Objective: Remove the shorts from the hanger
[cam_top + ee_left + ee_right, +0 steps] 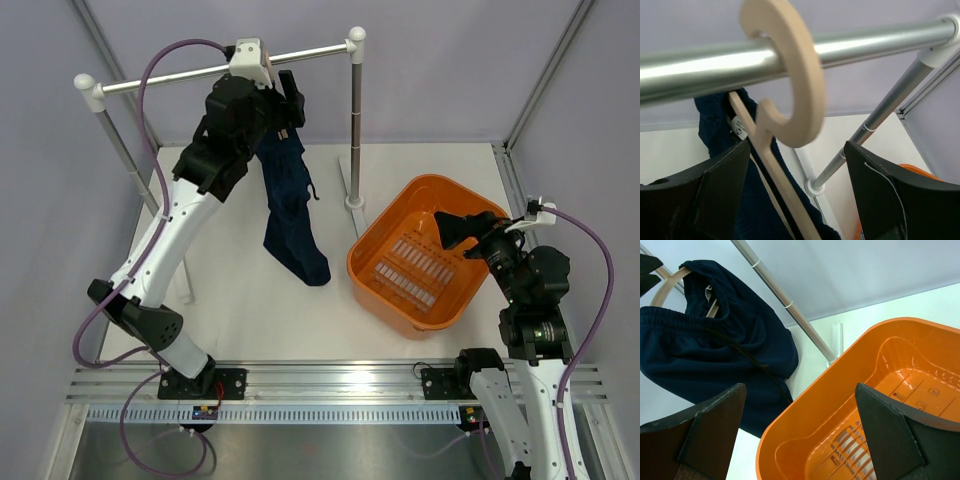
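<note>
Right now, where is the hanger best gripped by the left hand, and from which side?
Grip the hanger at its thin neck just under the hook: that bare wood lies inside the open left hand. Come from below the rail.

Rail: a silver rail (200, 72) crosses the back of the scene, with a white cap at each end.
Left arm: the left arm (170, 225) goes from its base at the near edge up to the rail.
Left pincer: the left pincer (288, 100) is black and sits just under the rail, directly above the top of the shorts. How its jaws stand is not clear.
Shorts: the shorts (292, 215) are dark navy and hang limp and narrow below the rail. A thin drawstring hangs on their right side.
Bench: the bench (250, 310) is white.
Orange tub: the orange tub (375, 245) stands on the bench, right of the shorts and apart from them.
Upright: the upright (355, 120) stands between the shorts and the orange tub.
Right pincer: the right pincer (452, 228) is over the far right part of the orange tub and points left.
</note>
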You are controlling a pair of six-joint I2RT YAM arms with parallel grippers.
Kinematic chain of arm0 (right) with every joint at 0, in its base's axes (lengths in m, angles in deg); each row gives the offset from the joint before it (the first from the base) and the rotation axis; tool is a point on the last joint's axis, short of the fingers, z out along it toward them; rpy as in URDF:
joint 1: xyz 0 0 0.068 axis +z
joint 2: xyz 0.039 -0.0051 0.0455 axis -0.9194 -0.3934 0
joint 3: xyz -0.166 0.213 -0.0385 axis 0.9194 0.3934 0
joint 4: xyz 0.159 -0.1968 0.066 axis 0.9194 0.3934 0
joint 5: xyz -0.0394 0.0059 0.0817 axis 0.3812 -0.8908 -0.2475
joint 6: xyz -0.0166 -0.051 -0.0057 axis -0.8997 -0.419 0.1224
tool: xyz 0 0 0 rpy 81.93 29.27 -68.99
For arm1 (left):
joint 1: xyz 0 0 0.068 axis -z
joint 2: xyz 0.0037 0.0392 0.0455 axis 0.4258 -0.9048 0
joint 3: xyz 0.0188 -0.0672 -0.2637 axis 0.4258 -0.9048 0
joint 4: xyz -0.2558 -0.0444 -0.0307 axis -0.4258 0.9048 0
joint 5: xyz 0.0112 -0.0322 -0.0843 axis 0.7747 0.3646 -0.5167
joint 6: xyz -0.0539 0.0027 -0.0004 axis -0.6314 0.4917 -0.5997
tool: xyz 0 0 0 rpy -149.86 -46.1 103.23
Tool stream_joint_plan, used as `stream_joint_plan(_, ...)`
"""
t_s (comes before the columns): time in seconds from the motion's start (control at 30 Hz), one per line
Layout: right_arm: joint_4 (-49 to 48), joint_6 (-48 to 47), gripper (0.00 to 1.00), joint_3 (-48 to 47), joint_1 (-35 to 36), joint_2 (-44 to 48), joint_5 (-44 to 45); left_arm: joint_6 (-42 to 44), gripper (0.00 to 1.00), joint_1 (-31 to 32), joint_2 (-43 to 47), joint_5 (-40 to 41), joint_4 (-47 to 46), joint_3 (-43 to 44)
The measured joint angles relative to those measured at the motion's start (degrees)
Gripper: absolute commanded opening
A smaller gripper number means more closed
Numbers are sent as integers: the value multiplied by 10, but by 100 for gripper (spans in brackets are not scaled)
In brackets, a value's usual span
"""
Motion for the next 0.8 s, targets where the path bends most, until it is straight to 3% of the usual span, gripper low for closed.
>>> stream_joint_plan(0.2, 14, -6, 100, 0, 0, 0, 0, 36, 76, 34, -28, 68, 3, 24)
stream_joint_plan(0.57, 21, -10, 100, 0, 0, 0, 0, 64, 69, 36, -73, 155, 20, 54)
stream_joint_plan(0.8, 23, -11, 99, 0, 0, 0, 0, 71, 45, 36, -87, 173, 36, 62)
